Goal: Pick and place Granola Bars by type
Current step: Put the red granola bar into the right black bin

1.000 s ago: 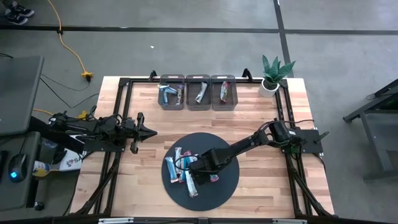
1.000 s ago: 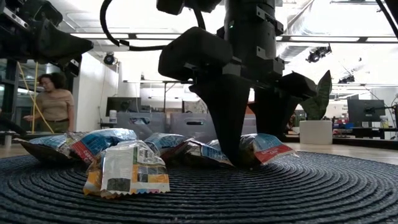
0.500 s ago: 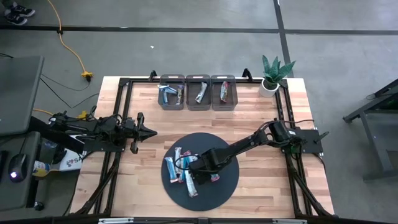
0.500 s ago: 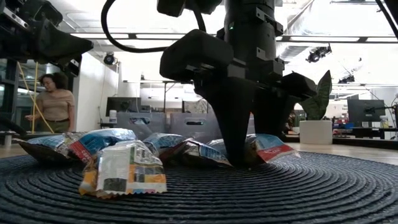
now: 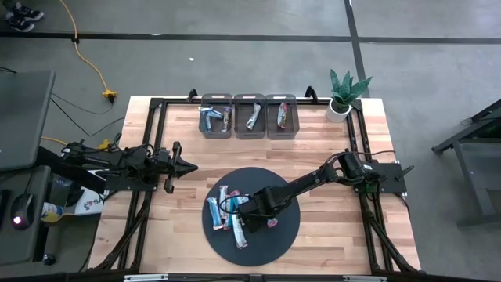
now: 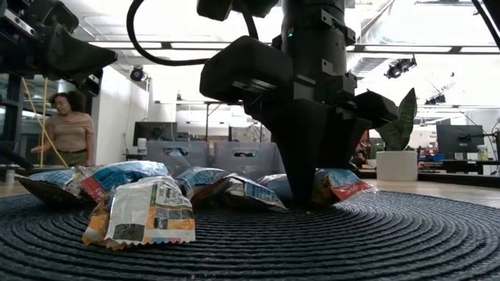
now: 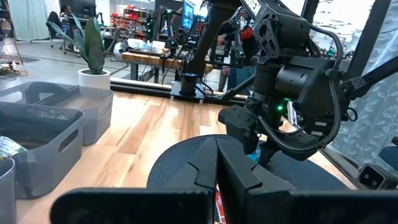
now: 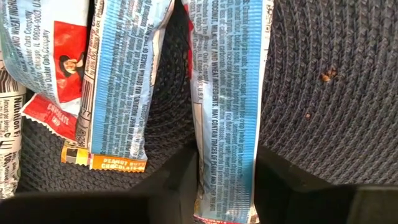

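Several granola bars lie in a loose heap on the left part of a round dark woven mat. Most are light blue; one is white and orange. My right gripper points down over the heap and is shut on one light blue bar. My left gripper hangs level over the table's left side, shut and holding nothing. My right gripper pinches the light blue bar by its two long edges, near one end, between its two fingers. The fingers come from above, pointing down, and span the bar's width. The bar lies flat on the mat.
Three grey bins with a few bars inside stand in a row at the far edge. A potted plant stands at the far right corner. Other bars lie close beside the held one. A person stands beyond the table.
My right gripper has stayed in place while its fingers closed in from wide apart onto the light blue bar. The white and orange bar nearest the front edge has slid a little toward the table's left.
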Controlling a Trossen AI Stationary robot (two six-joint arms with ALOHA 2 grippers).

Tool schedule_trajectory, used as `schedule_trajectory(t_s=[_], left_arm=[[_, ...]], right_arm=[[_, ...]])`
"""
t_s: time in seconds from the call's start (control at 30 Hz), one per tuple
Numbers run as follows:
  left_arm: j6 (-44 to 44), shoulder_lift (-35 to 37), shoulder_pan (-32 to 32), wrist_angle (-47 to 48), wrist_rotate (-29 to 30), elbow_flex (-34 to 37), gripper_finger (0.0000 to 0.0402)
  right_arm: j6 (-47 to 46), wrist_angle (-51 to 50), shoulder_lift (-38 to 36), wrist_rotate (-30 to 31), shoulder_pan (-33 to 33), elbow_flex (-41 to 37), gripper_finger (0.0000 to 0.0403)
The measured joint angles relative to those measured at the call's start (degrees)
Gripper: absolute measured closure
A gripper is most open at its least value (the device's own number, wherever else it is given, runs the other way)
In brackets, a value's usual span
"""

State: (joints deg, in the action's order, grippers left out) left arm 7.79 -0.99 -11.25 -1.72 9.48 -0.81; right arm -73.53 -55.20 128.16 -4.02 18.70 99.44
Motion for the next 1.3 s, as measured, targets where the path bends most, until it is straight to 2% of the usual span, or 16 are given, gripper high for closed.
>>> schedule_trajectory(t_s=[0.3, 0.57, 0.9, 1.3], left_arm=[[0.0, 0.02, 0.01, -0.02, 0.01, 0.01, 0.04], [0.0, 0.01, 0.0, 0.0, 0.01, 0.0, 0.04], [0.0, 0.02, 0.0, -0.01, 0.0, 0.0, 0.04], [0.0, 0.02, 0.01, 0.0, -0.01, 0.01, 0.04]], right_arm=[[-0.05, 0.05, 0.0, -2.52, -0.06, 0.0, 0.0332], [-0.2, -0.13, -2.12, -2.87, -0.42, 0.0, 0.0345], [-0.51, 0.2, -10.14, 3.83, -2.66, 0.02, 0.0346], [2.67, 0.68, -21.79, 15.18, -5.86, 0.02, 0.0346]])
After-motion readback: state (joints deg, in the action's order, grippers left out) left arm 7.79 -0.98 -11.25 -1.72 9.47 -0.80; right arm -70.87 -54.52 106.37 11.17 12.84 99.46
